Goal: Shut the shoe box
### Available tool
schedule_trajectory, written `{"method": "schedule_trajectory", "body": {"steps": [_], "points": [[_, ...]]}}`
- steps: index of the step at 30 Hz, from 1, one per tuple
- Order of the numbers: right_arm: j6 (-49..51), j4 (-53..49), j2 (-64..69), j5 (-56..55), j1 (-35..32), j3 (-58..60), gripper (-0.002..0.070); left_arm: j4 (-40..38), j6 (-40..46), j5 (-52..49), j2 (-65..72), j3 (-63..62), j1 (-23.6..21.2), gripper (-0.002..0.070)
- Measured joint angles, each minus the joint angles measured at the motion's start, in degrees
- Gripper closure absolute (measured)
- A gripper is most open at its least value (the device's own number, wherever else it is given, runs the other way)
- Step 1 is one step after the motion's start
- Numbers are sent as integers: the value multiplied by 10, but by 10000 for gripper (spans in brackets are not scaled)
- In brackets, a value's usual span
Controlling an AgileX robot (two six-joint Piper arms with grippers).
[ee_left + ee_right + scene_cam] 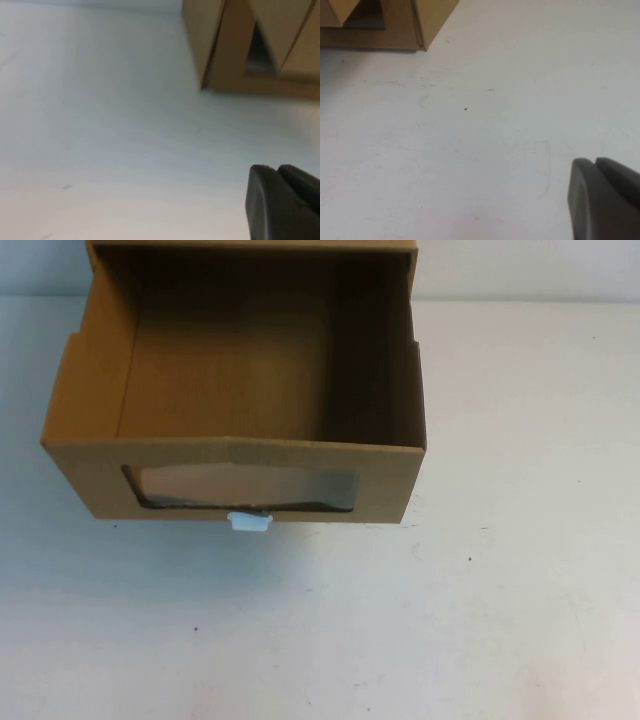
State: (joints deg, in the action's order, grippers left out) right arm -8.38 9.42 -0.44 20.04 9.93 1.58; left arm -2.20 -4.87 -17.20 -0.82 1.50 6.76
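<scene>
Shoe box on table, far-centre, drawer pulled out toward robot, open top up. Window in drawer front; pull tab just below window, at table level. Left gripper low over table, well short of box, box corner ahead of it. Right gripper likewise low over table, box corner ahead, well apart. Neither touching box.

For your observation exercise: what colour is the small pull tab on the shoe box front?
White, on the brown shoe box; pull tab shows best in the high view.
</scene>
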Motion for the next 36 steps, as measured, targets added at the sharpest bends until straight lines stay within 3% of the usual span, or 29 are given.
{"method": "schedule_trajectory", "body": {"steps": [5,8,13,19,26,36], "points": [[0,0,0,0,0,0,687,-134,-41,88,0,0,0,677],[0,0,0,0,0,0,687,-161,-45,136,0,0,0,677],[0,0,0,0,0,0,687,-169,-54,45,30,-69,0,677],[0,0,0,0,0,0,687,-169,56,-81,203,-295,0,677],[0,0,0,0,0,0,687,-173,197,-173,498,-602,0,677],[0,0,0,0,0,0,687,-287,353,-277,802,-917,0,677]]}}
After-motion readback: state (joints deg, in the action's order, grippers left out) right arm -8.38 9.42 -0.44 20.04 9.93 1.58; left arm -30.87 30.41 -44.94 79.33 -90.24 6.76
